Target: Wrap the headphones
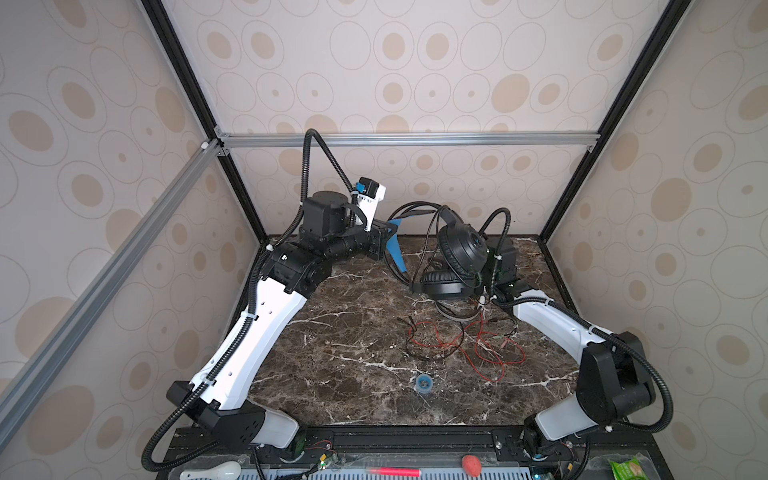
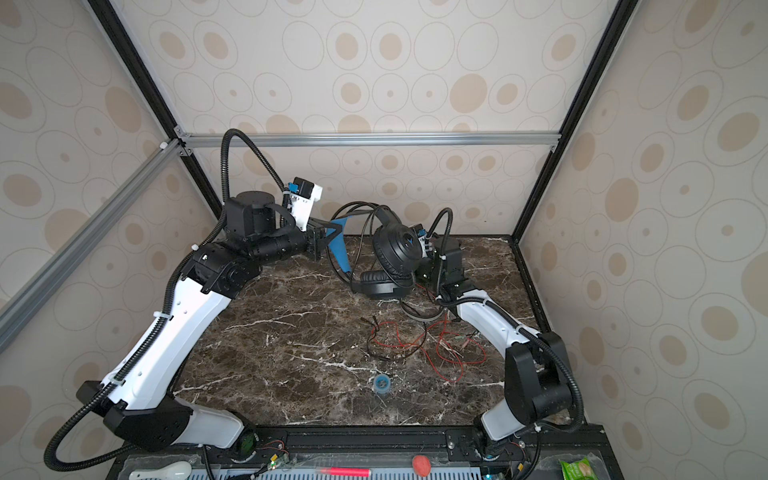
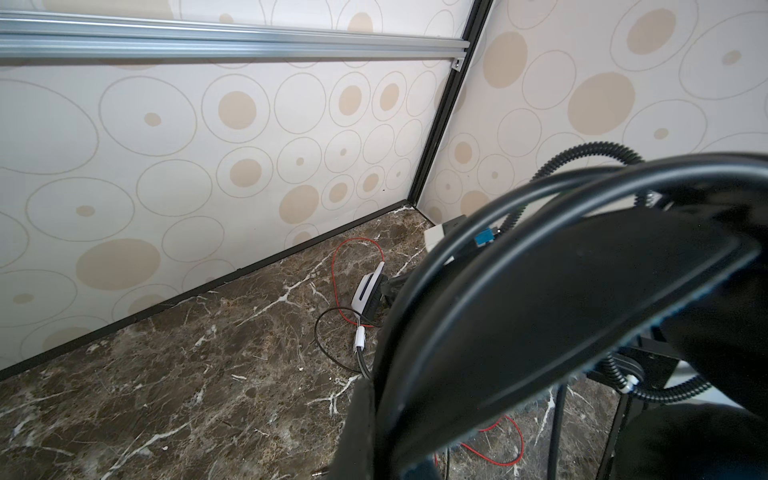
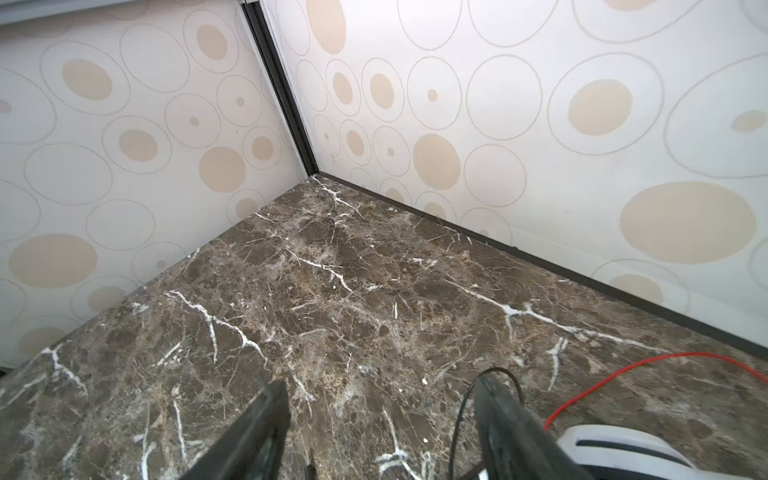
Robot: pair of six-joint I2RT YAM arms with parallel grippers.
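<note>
Nearest, on the front rail, lie a spoon [image 1: 216, 471], a red pen [image 1: 392, 472] and a green packet [image 1: 627, 469], all out of the way. On the tabletop [image 1: 340, 345] a small blue ring [image 1: 423, 382] sits alone, apart from the cords. Behind it the red cord [image 1: 484, 353] and a thin black cord [image 1: 415, 355] sprawl tangled together. Both look limp and light, and are likely to snag on each other when pulled.

The white headphones [image 4: 615, 451] lie just beside the right gripper [image 4: 380, 382], whose fingers [image 4: 257, 428] are spread over bare tabletop, holding nothing. Farther back the black headphones [image 1: 461, 251] hang in the air, with both cups above the tabletop. The left gripper [image 1: 398, 253] has its blue fingers pressed together among cord loops by the headband; what they pinch is hidden.

I judge the band stiff and the best hold, the pads soft and the cups smooth. The right arm crowds the cups, and the crossed cords stand in the way of winding.
</note>
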